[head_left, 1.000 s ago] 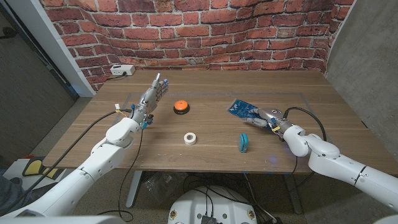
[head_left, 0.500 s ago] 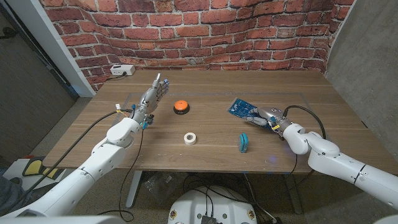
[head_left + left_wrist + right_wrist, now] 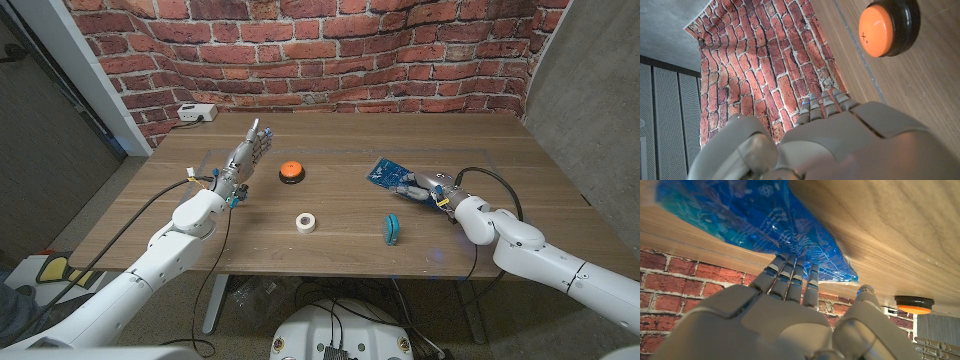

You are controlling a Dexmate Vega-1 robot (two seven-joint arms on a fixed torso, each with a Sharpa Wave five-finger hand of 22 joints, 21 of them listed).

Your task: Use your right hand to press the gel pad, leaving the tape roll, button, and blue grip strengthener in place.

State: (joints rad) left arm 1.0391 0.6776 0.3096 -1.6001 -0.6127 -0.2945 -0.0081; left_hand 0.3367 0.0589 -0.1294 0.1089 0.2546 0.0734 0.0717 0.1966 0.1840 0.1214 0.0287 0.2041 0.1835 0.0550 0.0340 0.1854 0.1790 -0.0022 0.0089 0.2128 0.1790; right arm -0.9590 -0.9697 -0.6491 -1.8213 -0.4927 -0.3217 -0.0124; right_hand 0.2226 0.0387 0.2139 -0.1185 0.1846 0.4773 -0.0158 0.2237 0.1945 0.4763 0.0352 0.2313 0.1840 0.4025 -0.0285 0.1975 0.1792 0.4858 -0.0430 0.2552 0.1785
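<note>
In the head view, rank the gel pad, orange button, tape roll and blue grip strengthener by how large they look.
1. Gel pad, partly under the right hand.
2. Orange button.
3. Blue grip strengthener and tape roll: look too alike to rank; the strengthener shows edge-on.

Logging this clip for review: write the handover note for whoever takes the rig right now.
Right hand: fingers on the near edge of the blue gel pad, holding nothing.
Left hand: raised, fingers apart, beside the orange button, not touching it.
Tape roll sits mid-table; blue grip strengthener lies near the right arm, both untouched.
Done: reach to the pad. Left: confirm a firm press, then lift off.
</note>
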